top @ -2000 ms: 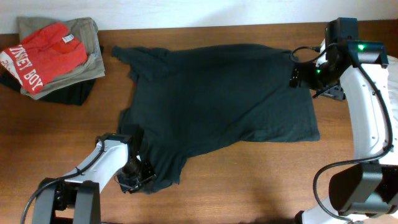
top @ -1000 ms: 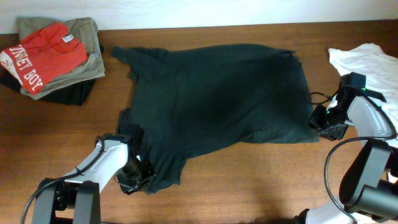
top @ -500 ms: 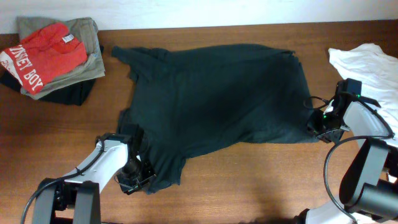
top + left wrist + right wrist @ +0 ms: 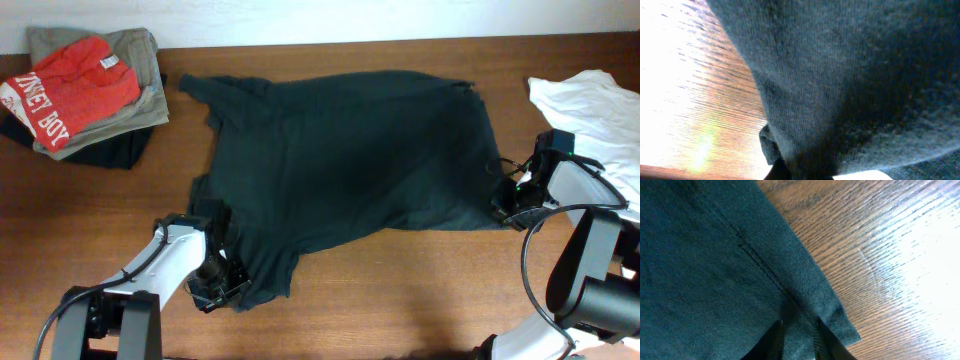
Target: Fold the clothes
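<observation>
The clothes, a black T-shirt, lie spread flat on the table with the plain side up. My left gripper is shut on the shirt's front left corner. In the left wrist view dark cloth covers the middle and right and bunches into the left gripper at the bottom edge. My right gripper sits low at the shirt's front right hem corner. In the right wrist view the right gripper straddles the stitched hem. Its fingers stand a little apart with cloth between them.
A stack of folded clothes topped by a red shirt lies at the back left. A white garment lies at the right edge beside my right arm. Bare wooden table runs along the front.
My right gripper came from the shirt's far right corner to its near right hem corner, slid onto the cloth, and its jaws have narrowed. The left gripper and the shirt have not moved.
</observation>
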Controlling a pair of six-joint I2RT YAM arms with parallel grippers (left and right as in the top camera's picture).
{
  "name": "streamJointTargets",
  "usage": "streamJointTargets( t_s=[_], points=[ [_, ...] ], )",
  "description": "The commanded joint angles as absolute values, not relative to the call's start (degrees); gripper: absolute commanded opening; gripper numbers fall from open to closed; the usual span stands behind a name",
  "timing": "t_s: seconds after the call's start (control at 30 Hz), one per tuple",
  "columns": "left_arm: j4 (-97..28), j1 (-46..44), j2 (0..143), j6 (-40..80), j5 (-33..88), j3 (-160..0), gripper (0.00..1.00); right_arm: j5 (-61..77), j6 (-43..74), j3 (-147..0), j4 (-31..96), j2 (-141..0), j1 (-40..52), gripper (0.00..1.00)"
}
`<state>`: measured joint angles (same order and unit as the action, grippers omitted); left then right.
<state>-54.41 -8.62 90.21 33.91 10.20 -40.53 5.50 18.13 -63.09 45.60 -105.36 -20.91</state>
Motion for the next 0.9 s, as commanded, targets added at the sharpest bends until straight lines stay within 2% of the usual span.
streamJointTargets(
  t_s=[0.0,0.1,0.13,0.27,0.33,0.47,0.57,0.6,0.67,0.7,0.73,0.8,0.87],
  points=[
    [-53.8,-8.6,90.8,34.1,7.7,-39.0,0.01,4.4,18.5,-62.5,46.1,-105.9,-20.7,0.17],
    [-53.8,-8.6,90.8,34.1,7.7,-39.0,0.01,3.2,18.5,-62.5,46.5,-105.9,-20.7,0.19],
    [-53.8,-8.6,90.8,34.1,7.7,-39.0,0.01,2.9,18.5,-62.5,46.9,-105.9,-20.7,0.27],
    [-53.8,-8.6,90.8,34.1,7.7,-39.0,0.01,1.3,18.5,-62.5,48.0,-105.9,-20.6,0.33],
    [-53.8,-8.6,90.8,34.1,7.7,-39.0,0.01,1.3,18.5,-62.5,49.2,-105.9,-20.6,0.48],
    [-53.6,-8.6,90.8,34.1,7.7,-39.0,0.01,-1.1,18.5,-62.5,50.5,-105.9,-20.7,0.59],
    [-53.6,-8.6,90.8,34.1,7.7,-39.0,0.01,-1.1,18.5,-62.3,50.5,-106.0,-20.6,0.58],
    [-53.6,-8.6,90.8,34.1,7.7,-39.0,0.01,-1.1,18.5,-62.1,50.3,-106.1,-20.6,0.57],
    [-53.5,-8.6,90.8,34.1,7.7,-39.0,0.01,-0.8,18.9,-61.0,49.4,-106.3,-20.6,0.46],
    [-53.5,-8.6,90.8,34.1,7.7,-39.0,0.01,-0.4,19.8,-60.4,48.8,-106.3,-20.6,0.36],
    [-53.6,-8.6,90.8,34.1,7.7,-39.0,0.01,-0.4,20.7,-59.9,48.4,-106.3,-20.6,0.23],
    [-53.6,-8.6,90.8,34.1,7.7,-39.0,0.01,-0.7,20.7,-59.9,47.9,-106.3,-20.6,0.08],
    [-53.9,-8.6,90.8,34.1,7.8,-39.0,0.0,-0.7,21.1,-59.9,47.1,-106.3,-20.7,0.04]
  ],
)
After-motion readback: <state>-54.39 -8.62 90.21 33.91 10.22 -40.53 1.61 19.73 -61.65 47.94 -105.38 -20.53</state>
